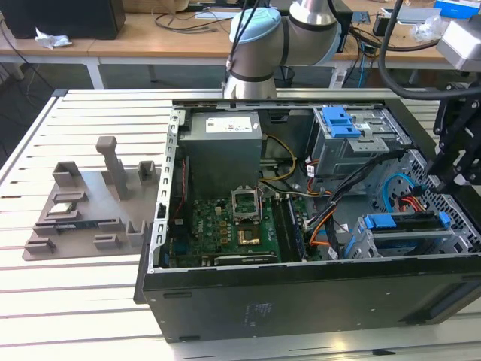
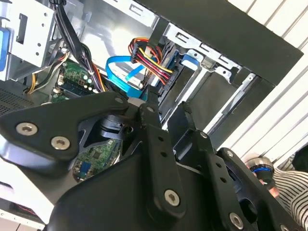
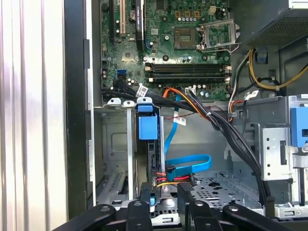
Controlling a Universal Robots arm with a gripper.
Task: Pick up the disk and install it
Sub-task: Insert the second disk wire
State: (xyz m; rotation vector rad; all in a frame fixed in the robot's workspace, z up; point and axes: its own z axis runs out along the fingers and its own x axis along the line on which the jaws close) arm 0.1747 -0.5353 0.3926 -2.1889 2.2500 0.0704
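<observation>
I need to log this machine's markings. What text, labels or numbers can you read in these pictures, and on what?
None is readable.
Grey box: white sticker, print too small.
Case front: small label, blurred.
Cable tags: blurred.
Motherboard: markings too small.

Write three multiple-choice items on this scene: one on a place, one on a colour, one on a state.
1. Where is the disk?
A. on a chair
B. in the drive cage
C. on the floor

2. What colour is the flat data cable beside it?
A. blue
B. green
C. white

3. The computer case is:
A. shut
B. wrapped
C. open

B: its blue bracket stands between the cage walls.
A: a blue loop shows in the first wrist view.
C: the motherboard lies exposed.
</observation>
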